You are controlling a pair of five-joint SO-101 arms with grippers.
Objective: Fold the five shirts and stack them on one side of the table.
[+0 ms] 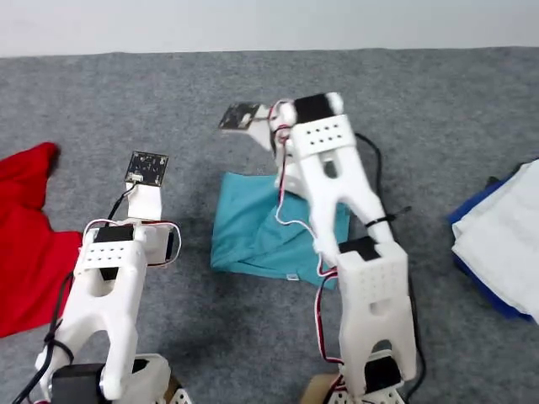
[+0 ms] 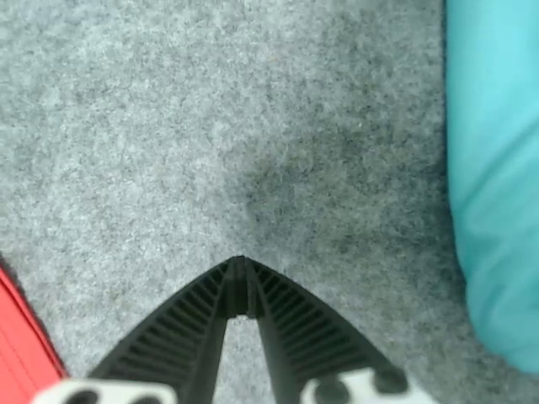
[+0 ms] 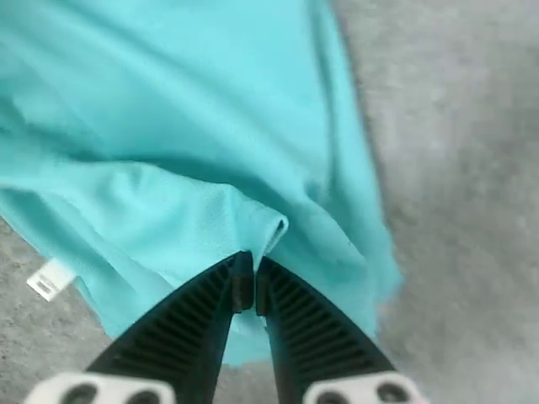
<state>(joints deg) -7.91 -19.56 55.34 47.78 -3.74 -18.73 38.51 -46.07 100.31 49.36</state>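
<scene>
A teal shirt (image 1: 253,227) lies folded on the grey carpet (image 1: 421,109) in the middle of the table. My right gripper (image 3: 246,259) is over its far edge, shut on a small raised fold of the teal shirt (image 3: 168,126). A white label (image 3: 46,282) shows at one hem. My left gripper (image 2: 240,268) is shut with nothing in it, low over bare carpet between the teal shirt (image 2: 497,168) and a red shirt (image 2: 21,337). The red shirt (image 1: 25,244) lies spread loosely at the table's left edge.
A stack of folded shirts, white (image 1: 505,244) on top of blue (image 1: 472,206), sits at the right edge. A pale wall (image 1: 269,25) runs behind the carpet. Both white arms (image 1: 370,286) rise from the near edge.
</scene>
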